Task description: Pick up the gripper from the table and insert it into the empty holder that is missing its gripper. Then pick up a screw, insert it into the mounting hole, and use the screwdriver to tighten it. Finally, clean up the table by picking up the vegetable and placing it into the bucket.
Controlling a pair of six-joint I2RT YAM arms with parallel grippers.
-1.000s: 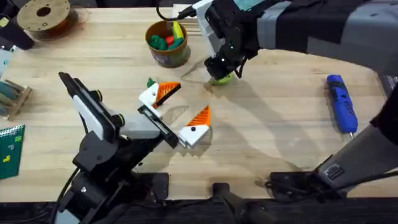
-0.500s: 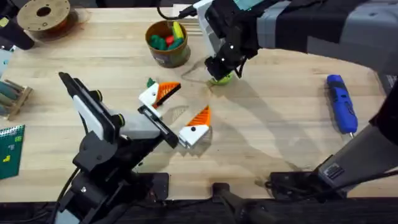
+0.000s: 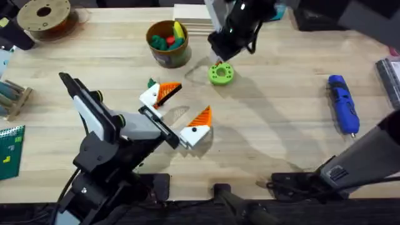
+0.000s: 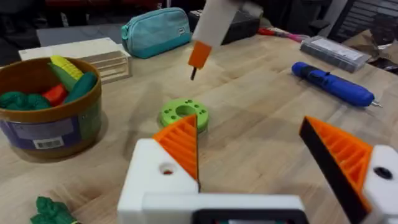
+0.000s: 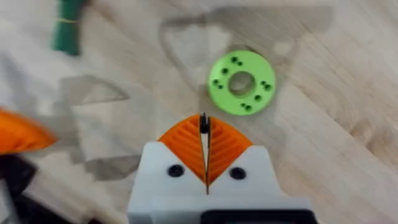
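Right pincer [image 5: 204, 127] closed, left pincer [image 4: 267, 155] agape

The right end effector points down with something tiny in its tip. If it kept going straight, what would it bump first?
Probably the lime-green disc. The right end effector, shut on a small dark screw, hangs just above and beside it; otherwise it would meet the table.

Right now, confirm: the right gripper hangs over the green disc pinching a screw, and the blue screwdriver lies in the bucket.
One error: the blue screwdriver lies on the table, apart from the bucket, as the overhead view shows. The right gripper does hang over the green disc, pinching a screw.
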